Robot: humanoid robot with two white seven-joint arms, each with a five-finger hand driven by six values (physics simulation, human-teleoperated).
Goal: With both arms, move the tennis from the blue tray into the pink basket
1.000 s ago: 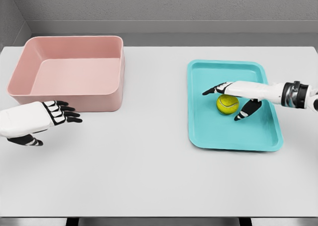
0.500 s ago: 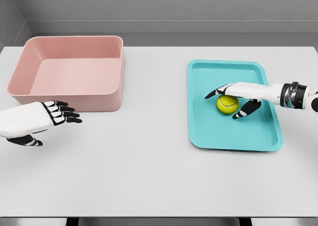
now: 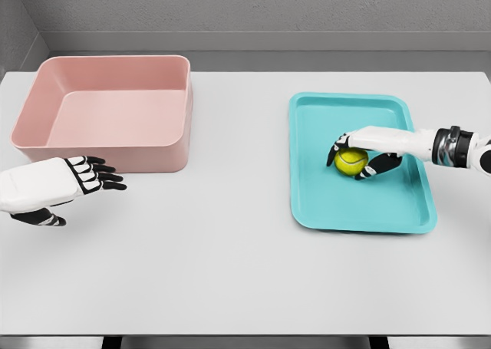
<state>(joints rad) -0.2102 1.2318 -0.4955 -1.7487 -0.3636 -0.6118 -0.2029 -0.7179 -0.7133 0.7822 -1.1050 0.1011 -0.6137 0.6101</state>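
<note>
Tennis ball (image 3: 351, 161) sits in the blue tray (image 3: 322, 203), right of middle, directly under the right hand (image 3: 357, 154). Fingers curl over its far side, thumb on the near side: looks gripped, ball not yet lifted. Left hand (image 3: 65, 186) hovers relaxed and empty, just in front of the pink basket (image 3: 146, 151). Basket lies well to the left across bare white table (image 3: 230, 249); right hand clearly nearer the ball. Grey wall behind.

No text, label, brand, number or sign can be read anywhere in the head view. The tennis ball (image 3: 351, 161) shows only a pale curved seam; any maker's mark there may simply be too small to make out.
</note>
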